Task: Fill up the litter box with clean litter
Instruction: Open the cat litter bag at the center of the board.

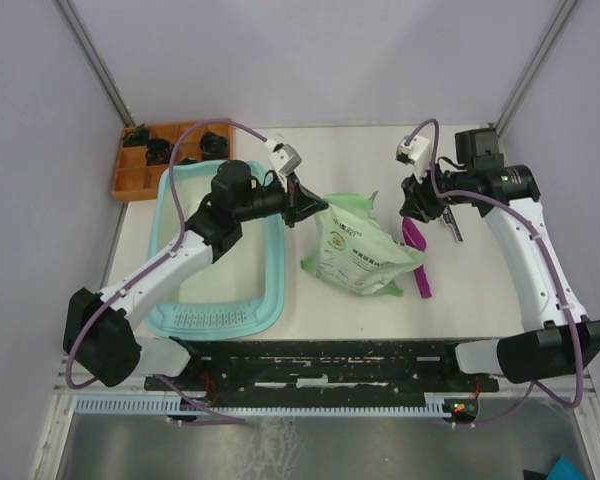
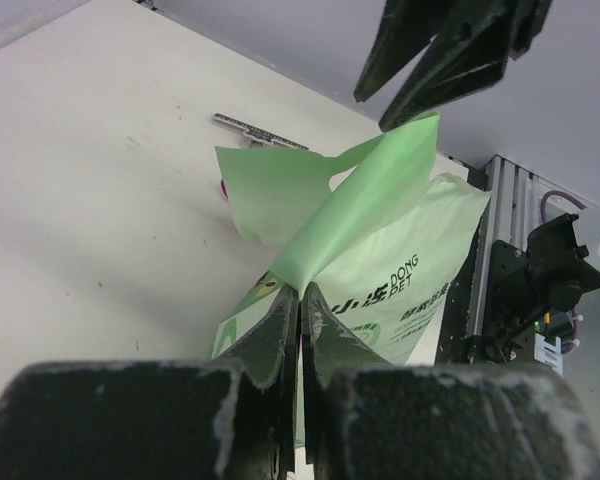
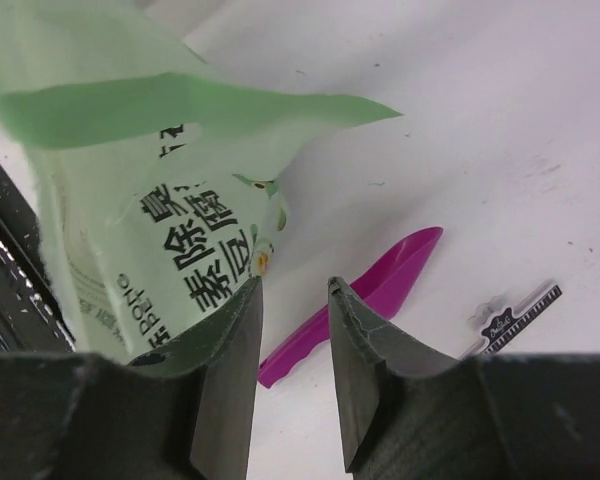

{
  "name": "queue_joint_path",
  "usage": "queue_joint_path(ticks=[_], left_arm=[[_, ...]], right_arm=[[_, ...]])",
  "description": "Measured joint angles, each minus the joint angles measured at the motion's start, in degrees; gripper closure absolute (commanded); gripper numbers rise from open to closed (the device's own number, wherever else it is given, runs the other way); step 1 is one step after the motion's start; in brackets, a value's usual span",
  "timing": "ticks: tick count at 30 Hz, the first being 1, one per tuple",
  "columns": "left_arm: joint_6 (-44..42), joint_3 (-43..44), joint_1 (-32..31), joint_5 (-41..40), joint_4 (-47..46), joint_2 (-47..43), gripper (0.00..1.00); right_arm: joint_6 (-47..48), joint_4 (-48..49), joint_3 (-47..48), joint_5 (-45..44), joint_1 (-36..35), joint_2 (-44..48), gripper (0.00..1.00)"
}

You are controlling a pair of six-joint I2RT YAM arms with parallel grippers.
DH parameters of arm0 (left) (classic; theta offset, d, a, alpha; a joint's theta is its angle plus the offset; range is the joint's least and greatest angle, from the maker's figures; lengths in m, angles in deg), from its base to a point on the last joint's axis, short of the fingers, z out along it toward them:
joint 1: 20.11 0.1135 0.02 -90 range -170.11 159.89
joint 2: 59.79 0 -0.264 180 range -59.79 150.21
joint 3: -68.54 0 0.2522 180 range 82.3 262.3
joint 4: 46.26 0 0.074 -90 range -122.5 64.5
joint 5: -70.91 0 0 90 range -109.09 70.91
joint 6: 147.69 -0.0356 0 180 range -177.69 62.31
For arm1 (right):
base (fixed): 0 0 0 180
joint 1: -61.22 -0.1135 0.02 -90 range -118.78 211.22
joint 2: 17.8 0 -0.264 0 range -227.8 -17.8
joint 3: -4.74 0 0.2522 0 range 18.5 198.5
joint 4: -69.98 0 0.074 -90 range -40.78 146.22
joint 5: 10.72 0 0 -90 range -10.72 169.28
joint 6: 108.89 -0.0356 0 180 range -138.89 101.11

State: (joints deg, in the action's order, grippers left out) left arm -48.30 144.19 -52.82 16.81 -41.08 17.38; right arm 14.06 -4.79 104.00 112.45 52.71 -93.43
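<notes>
The litter box sits on the left half of the table with its long axis running from the near edge toward the back and its ribbed ledge at the near end. No litter shows in it or anywhere else; whatever there is must be inside the bag, which lies just beside the box's right wall, its bottom down on the table and its torn top upward. That top is the key point: it faces up, not toward the box, so a pour probably needs the bag raised and tipped leftward over the rim. The left gripper reaches across the box, its jaws pressed together on the thin green film of the bag's top edge. The right gripper hangs on the bag's other side above the pink scoop, jaws apart and holding nothing, the bag's printed side just beside one finger.
</notes>
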Motion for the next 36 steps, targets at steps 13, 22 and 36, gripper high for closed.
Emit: queue_joint_path(ticks=[13, 22, 36], left_arm=[[1.68, 4.87, 0.0, -2.6, 2.58, 3.98, 0.97], [5.99, 9.79, 0.0, -5.81, 10.05, 5.99, 0.97], [9.27, 6.75, 0.09, -7.08, 14.56, 0.39, 0.97]], right_arm=[[-3.98, -6.14, 6.99, -2.86, 2.05, -4.74, 0.59], [-8.2, -10.93, 1.88, 0.83, 2.25, 1.29, 0.58], [-8.2, -13.99, 1.92, 2.75, 2.25, -4.83, 0.49]])
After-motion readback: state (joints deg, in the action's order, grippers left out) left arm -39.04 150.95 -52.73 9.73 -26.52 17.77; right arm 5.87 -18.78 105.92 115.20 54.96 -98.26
